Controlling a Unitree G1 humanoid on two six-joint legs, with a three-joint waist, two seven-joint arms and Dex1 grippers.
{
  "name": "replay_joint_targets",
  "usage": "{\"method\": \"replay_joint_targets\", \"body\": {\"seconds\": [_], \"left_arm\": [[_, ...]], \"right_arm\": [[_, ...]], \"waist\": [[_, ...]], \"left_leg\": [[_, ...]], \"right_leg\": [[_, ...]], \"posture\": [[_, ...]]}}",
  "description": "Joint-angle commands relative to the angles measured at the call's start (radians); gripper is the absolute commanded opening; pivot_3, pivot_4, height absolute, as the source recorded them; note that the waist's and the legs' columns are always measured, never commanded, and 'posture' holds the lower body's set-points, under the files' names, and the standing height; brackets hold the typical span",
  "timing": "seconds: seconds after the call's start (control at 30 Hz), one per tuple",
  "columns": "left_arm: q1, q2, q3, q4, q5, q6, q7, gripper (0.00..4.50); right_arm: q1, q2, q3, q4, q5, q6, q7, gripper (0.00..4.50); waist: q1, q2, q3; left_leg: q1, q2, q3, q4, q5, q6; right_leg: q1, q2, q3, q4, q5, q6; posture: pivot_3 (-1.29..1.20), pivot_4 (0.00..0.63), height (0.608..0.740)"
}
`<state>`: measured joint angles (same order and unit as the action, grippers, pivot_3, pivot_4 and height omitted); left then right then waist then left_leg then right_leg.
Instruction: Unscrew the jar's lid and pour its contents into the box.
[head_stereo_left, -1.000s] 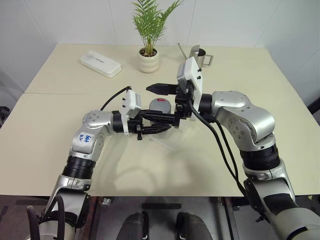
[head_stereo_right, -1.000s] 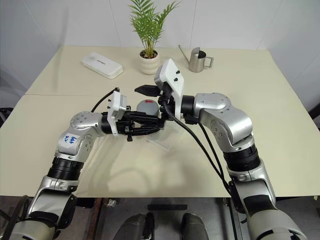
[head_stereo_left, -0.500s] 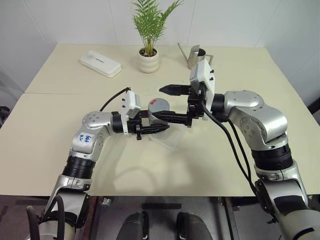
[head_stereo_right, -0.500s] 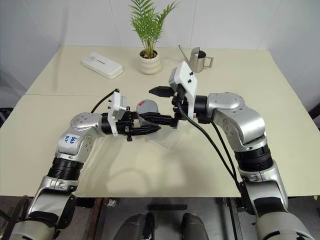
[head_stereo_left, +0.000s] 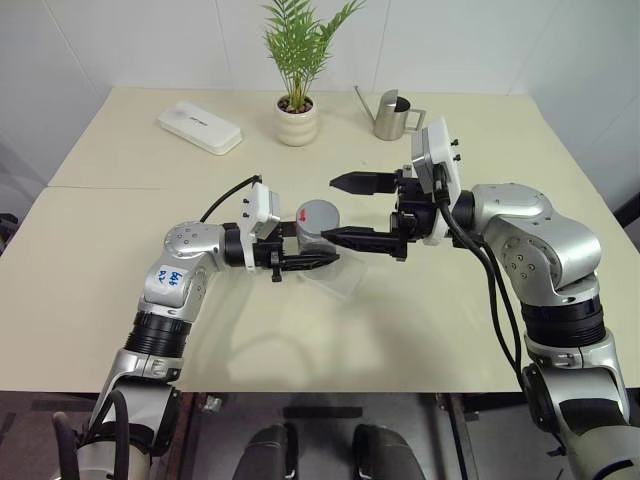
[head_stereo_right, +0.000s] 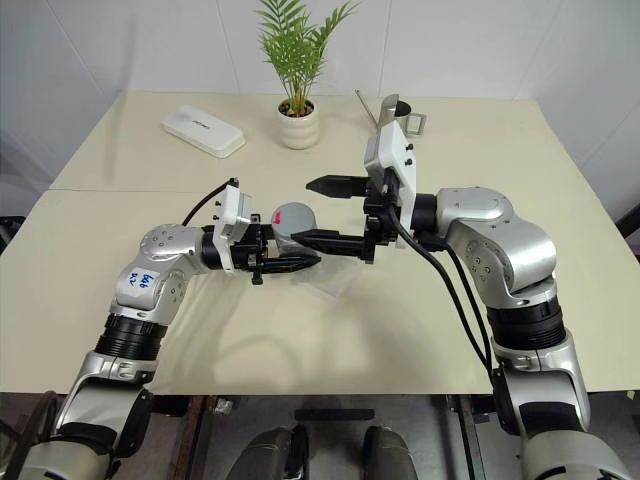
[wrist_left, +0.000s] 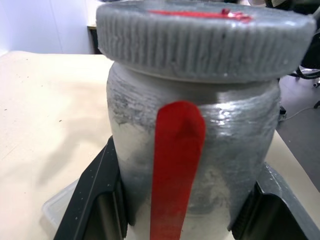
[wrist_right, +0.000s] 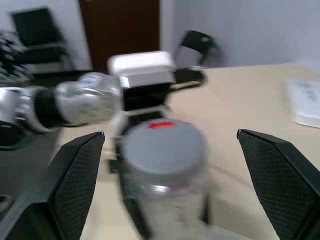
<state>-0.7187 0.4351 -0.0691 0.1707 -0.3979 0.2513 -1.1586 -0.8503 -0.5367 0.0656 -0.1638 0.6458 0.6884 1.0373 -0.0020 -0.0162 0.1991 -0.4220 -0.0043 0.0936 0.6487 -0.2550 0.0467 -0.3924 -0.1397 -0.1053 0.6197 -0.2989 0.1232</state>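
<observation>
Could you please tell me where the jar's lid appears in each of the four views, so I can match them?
Left eye: lid at centre, between the grippers.
Right eye: lid left of centre.
Left wrist: lid across the top.
Right wrist: lid at centre.
Shared landmark: the red mark on the lid's top.

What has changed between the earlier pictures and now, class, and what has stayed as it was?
The right gripper, jaws wide open, has drawn back to the robot's right, away from the lid, which it straddled a second ago. Nothing was taken or let go. The left gripper stays shut on the jar, lid still on, above the box.
</observation>
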Motion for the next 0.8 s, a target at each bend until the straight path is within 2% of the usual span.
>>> {"method": "replay_joint_targets", "body": {"seconds": [0.03,0.37,0.7,0.8], "left_arm": [[-0.009,0.003,0.015,-0.030,-0.014,-0.012,-0.005,1.97],[-0.009,-0.001,0.015,-0.031,-0.012,-0.013,0.004,1.97],[-0.013,-0.004,0.016,-0.037,-0.014,-0.009,0.014,1.97],[-0.007,0.000,0.016,-0.041,-0.015,-0.006,0.013,1.97]], "right_arm": [[-0.022,-0.002,-0.025,-0.028,0.014,-0.002,-0.004,4.46],[-0.103,0.070,0.060,0.058,-0.083,-0.009,-0.047,4.46],[-0.104,0.087,0.071,0.070,-0.088,-0.008,-0.027,4.46],[-0.097,0.096,0.062,0.062,-0.083,-0.014,-0.030,3.87]], "waist": [[0.000,0.000,0.000],[-0.002,0.000,0.000],[-0.001,0.000,0.000],[-0.002,0.000,0.000]], "left_leg": [[0.000,0.000,0.000,0.000,0.000,0.000],[0.000,0.000,0.000,-0.001,0.000,0.000],[0.000,0.000,0.000,0.000,0.000,0.001],[0.000,0.000,0.000,0.000,0.000,0.001]], "right_leg": [[0.000,0.000,0.000,0.000,0.000,0.000],[0.000,0.000,0.000,0.000,0.000,0.000],[0.000,0.000,0.000,0.000,0.000,0.000],[0.000,0.000,0.000,0.000,0.000,0.000]], "posture": [[0.00,0.150,0.740],[0.00,0.150,0.740],[0.00,0.150,0.740],[0.00,0.150,0.740]]}}
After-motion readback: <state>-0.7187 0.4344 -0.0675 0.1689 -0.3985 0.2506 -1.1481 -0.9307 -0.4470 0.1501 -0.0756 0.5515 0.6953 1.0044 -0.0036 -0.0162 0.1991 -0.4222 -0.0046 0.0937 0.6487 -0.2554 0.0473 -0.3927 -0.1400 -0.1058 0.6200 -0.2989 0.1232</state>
